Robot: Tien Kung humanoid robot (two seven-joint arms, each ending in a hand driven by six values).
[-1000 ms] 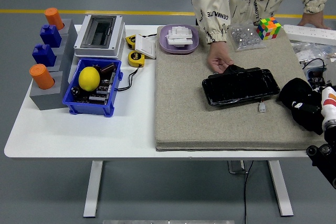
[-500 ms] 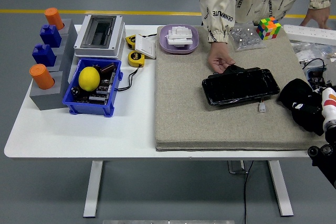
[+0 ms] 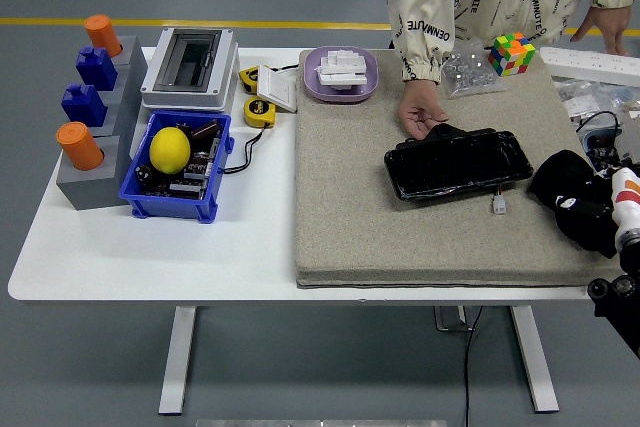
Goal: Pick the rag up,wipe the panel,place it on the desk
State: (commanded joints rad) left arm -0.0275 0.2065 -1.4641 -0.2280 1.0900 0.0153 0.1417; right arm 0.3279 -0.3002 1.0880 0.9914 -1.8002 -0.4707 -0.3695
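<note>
A glossy black panel (image 3: 458, 163) lies on the grey felt mat (image 3: 350, 207), right of the mat's middle. A person's hand (image 3: 420, 114) rests at the panel's far left corner, touching a small dark piece (image 3: 446, 131) there. My right hand (image 3: 572, 195) is a black mass at the mat's right edge, just right of the panel and apart from it. I cannot tell a dark rag from the hand in that mass. My left arm is out of view.
A purple dish (image 3: 341, 74), a bag of small parts (image 3: 464, 70) and a colour cube (image 3: 511, 53) stand along the mat's far edge. A blue bin with a lemon (image 3: 170, 149), a grey box (image 3: 189, 65) and blocks (image 3: 85, 107) stand at the left. Cables lie at the far right.
The person's body has shifted to the right while the hand stays at the panel's corner. My right hand has not moved.
</note>
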